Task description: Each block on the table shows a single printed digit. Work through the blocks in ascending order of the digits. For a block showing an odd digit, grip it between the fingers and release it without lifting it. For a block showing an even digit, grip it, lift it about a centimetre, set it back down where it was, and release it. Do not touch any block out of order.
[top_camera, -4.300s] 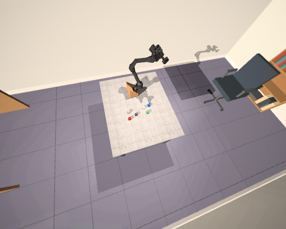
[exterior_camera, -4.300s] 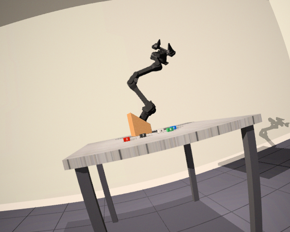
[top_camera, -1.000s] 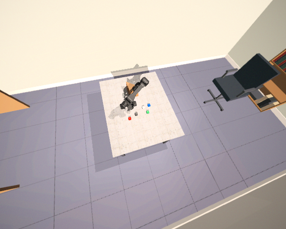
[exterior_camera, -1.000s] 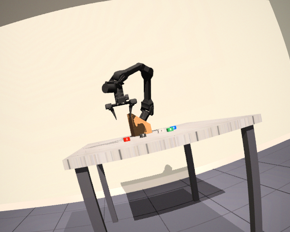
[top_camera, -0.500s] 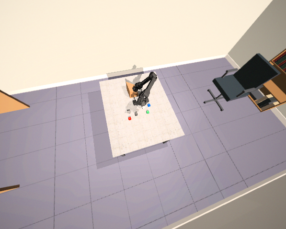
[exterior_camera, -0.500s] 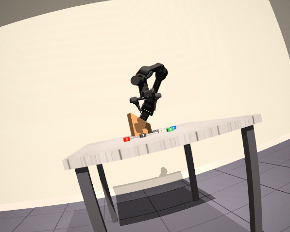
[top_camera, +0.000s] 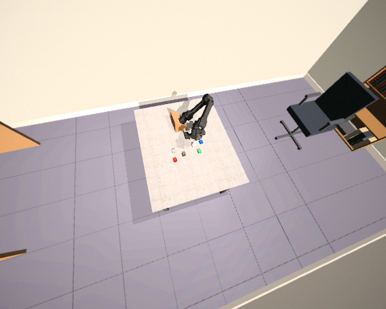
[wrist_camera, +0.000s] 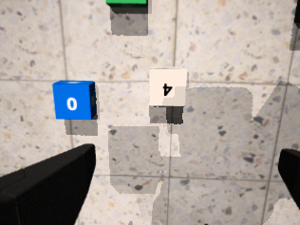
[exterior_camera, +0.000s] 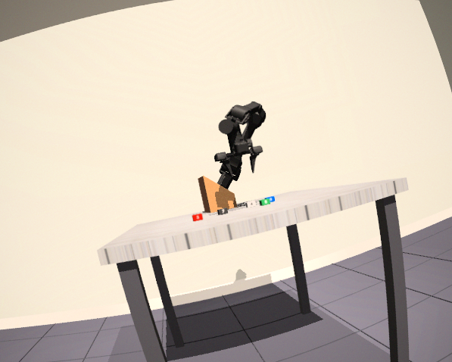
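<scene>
Pincer (exterior_camera: pixel 241 169) (wrist_camera: pixel 186 156) spread wide, gripping nothing, hovering above the table (top_camera: pixel 200 176) (exterior_camera: pixel 316 206) (wrist_camera: pixel 214 56), the white 4 block (top_camera: pixel 193 144) (exterior_camera: pixel 251 203) (wrist_camera: pixel 168 87) below it

A black robot arm (top_camera: pixel 204 116) (exterior_camera: pixel 253 113) rises, bends over at its elbow and folds downward. Its gripper (exterior_camera: pixel 241 165) (wrist_camera: pixel 186 156) hangs above the counter, fingers spread wide and pointing down (nothing sits between them, from where I stand).
</scene>
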Robot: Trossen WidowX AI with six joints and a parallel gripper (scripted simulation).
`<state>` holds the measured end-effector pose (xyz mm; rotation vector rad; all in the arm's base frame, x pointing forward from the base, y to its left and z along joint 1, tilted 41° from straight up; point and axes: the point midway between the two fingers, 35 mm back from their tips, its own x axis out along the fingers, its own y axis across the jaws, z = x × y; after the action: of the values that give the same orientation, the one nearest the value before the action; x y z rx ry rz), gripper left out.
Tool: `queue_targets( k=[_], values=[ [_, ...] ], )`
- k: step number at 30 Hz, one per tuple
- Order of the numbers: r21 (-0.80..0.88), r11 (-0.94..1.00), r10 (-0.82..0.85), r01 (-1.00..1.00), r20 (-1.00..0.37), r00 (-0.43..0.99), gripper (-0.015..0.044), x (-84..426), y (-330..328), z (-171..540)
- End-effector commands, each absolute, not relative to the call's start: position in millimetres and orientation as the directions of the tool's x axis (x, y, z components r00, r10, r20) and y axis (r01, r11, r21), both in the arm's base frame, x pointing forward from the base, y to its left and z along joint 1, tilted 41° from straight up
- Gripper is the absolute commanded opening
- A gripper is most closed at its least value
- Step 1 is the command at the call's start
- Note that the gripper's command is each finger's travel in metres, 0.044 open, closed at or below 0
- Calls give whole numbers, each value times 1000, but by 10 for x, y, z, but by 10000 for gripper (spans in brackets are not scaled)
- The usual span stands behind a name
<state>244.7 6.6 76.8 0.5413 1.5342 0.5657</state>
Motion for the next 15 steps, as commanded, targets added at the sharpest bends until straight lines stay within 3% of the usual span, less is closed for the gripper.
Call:
queue_targets(
  k=[1,12,15],
  values=[
    [651,759,651,0,-758,-35,400,2433,89,787],
    [651,759,651,0,-759,-35,400,2438,107,803],
    [647,762,647,1,-762,-34,400,2476,376,1036]
  ],
)
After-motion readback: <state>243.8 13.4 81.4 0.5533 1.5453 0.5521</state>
